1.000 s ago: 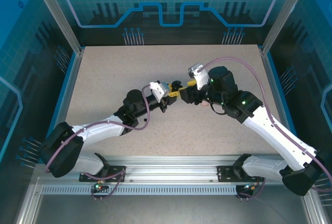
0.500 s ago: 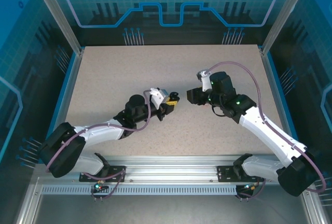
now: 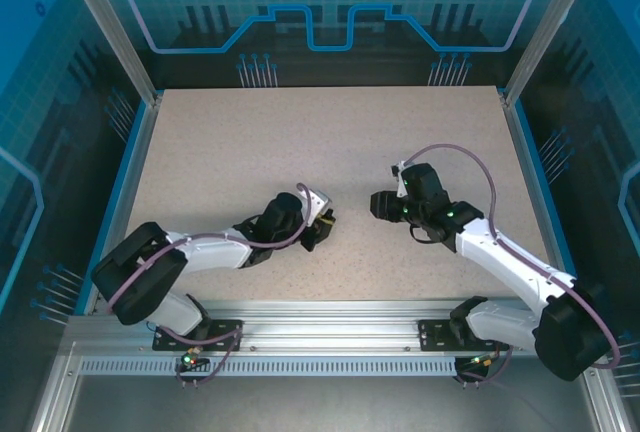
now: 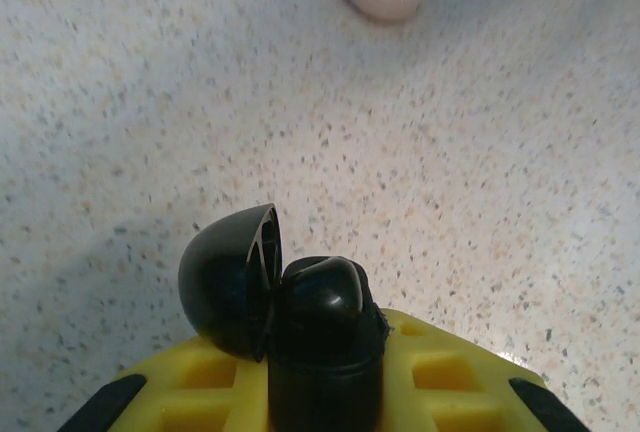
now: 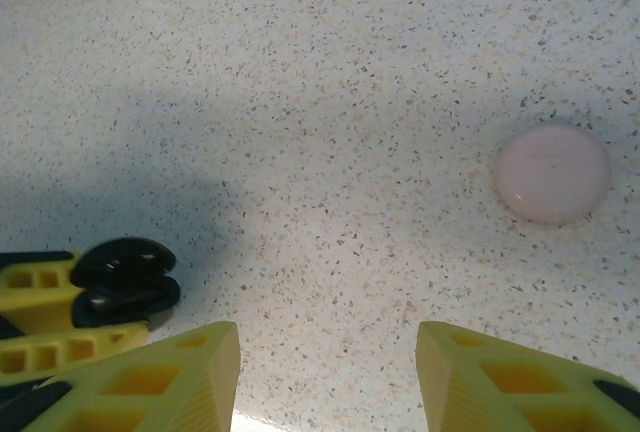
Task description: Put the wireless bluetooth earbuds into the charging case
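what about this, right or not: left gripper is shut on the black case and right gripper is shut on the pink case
The left gripper is shut on the black case, but the right gripper is open and empty: the right wrist view shows the pink case lying on the table ahead of it.

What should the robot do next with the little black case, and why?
Probably set it down on the table. The left pincer is shut on the black case, whose lid stands open, close above the tabletop. The right pincer is open, holds nothing and sits apart from it.
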Robot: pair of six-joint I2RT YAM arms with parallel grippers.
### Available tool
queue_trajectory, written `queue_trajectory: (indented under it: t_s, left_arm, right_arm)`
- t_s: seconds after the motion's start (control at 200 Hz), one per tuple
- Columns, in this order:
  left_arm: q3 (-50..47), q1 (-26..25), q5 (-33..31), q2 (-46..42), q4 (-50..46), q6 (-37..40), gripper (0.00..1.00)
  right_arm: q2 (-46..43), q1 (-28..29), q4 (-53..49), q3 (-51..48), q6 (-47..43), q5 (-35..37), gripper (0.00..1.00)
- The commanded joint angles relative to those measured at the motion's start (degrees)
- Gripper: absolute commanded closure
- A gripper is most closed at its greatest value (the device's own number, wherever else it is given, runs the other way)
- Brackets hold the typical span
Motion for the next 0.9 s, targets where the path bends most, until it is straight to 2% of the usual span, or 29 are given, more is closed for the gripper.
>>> queue_trajectory:
  t_s: [0.0,0.39,0.62,0.785,0.89]
  left_arm:
    - [4.28,-1.70,-3.72,1.70,-8.42,-1.33,1.00]
    - [17.16,-6.68,-15.84,8.78,-31.81,2.77,1.00]
    - [16.50,-6.87,-17.63,6.96,-30.33,1.96,1.00]
    - [15.98,-6.05,-17.75,0.74,-26.87,0.24,1.00]
    - [15.39,-3.68,-18.00,-3.65,-23.96,-1.58,1.00]
  right_arm:
    - [0.92,-0.76,2.91,-0.71,1.67,0.80,0.50]
    - [2.40,-0.69,3.81,-1.06,2.25,-0.25,0.50]
    - [3.42,-0.36,3.22,-0.16,2.18,-0.89,0.50]
    - [5.68,1.03,0.70,1.49,4.22,0.00,0.50]
    - [8.90,2.12,-1.67,2.93,8.41,1.28,0.49]
